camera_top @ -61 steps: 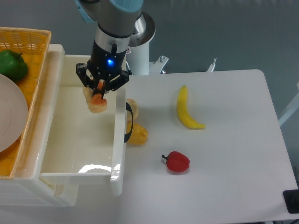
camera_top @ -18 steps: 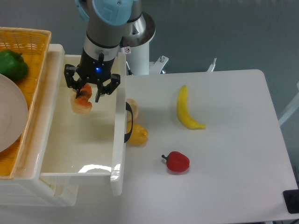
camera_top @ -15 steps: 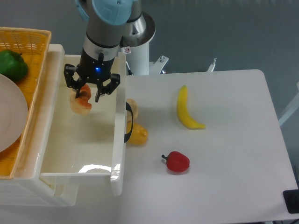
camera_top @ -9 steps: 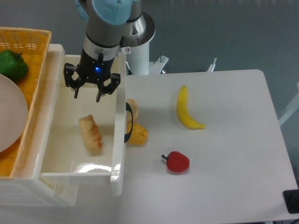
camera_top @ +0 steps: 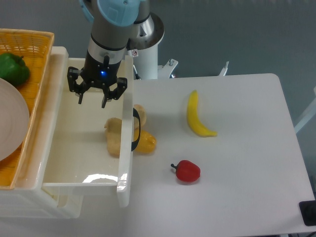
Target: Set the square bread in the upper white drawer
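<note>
A: What does the overhead view show of the gripper (camera_top: 92, 100)?

B: It hangs over the rear part of the upper white drawer (camera_top: 59, 148), pointing down. Its dark fingers (camera_top: 80, 97) are spread apart and nothing lies between them.

A: And the square bread (camera_top: 114, 136)?

B: The pale tan piece lies inside the drawer, against the front wall, the one that carries the black loop handle (camera_top: 136, 129). It is apart from the gripper and no part of the arm touches it.

A: Which way does it lie from the fingers?

B: Toward the drawer's front wall and toward the near edge of the picture, that is, down and to the right of the fingertips as seen here. Its long axis runs roughly along the front wall, slightly slanted. Whether it rests flat on the floor or leans on the wall cannot be told from this view.

A: How far along is the task?

B: Judged from the layout, the placing looks done, since the bread is within the drawer walls. What is left calls only for lifting the arm clear, straight up, away from the wall.

A: What else appears?

B: Outside the drawer, on the table (camera_top: 237, 148), a pale round bun (camera_top: 140, 114) and an orange-yellow bell pepper sit just beside the handle. A banana (camera_top: 196, 116) and a red pepper (camera_top: 187, 171) lie farther right. A woven yellow basket (camera_top: 34, 44) at the left holds a green pepper (camera_top: 12, 67) and a white plate (camera_top: 10, 123).
</note>
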Controlling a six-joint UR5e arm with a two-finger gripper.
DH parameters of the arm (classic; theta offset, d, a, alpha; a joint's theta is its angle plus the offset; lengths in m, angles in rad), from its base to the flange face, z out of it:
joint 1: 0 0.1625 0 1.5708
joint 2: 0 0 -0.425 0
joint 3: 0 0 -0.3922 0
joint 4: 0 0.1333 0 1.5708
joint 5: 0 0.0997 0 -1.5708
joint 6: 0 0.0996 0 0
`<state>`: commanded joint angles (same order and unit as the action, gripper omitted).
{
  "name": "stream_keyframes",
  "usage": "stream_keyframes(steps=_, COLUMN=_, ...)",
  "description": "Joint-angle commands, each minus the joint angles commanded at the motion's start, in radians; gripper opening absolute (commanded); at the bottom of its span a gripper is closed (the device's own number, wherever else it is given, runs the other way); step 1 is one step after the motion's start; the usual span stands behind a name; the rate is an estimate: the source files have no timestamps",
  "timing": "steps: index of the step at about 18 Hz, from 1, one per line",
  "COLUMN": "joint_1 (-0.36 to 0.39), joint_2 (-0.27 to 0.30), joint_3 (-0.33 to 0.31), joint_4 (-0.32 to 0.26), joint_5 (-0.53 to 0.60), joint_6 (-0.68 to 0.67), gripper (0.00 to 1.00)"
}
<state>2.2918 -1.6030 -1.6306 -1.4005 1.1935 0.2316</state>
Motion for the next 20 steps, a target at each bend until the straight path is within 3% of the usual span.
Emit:
stream_keyframes(steps=12, joint_1=0.023, joint_2=0.017, joint_3=0.015, joint_4=0.0, joint_5=0.002, joint_6=0.002, gripper=0.63)
stream_keyframes(steps=13, joint_1=0.032, joint_2=0.023, joint_3=0.017, joint_4=0.003, joint_5=0.003, joint_6=0.003, gripper=0.65)
stream_keyframes(steps=14, joint_1=0.043, joint_2=0.034, joint_3=0.015, joint_4=0.005, joint_5=0.009, joint_6=0.008, gripper=0.84)
stream_keyframes(steps=15, joint_1=0.054, joint_2=0.038, joint_3=0.015, joint_4=0.005, joint_5=0.029, joint_6=0.018, gripper=0.89)
stream_keyframes(steps=17, joint_1=0.067, joint_2=0.038, joint_3=0.023, joint_4=0.003, joint_5=0.041, joint_6=0.018, gripper=0.87)
stream_keyframes(steps=20, joint_1=0.09, joint_2=0.041, joint_3=0.025, joint_4=0.003, joint_5=0.048, joint_6=0.02, gripper=0.95)
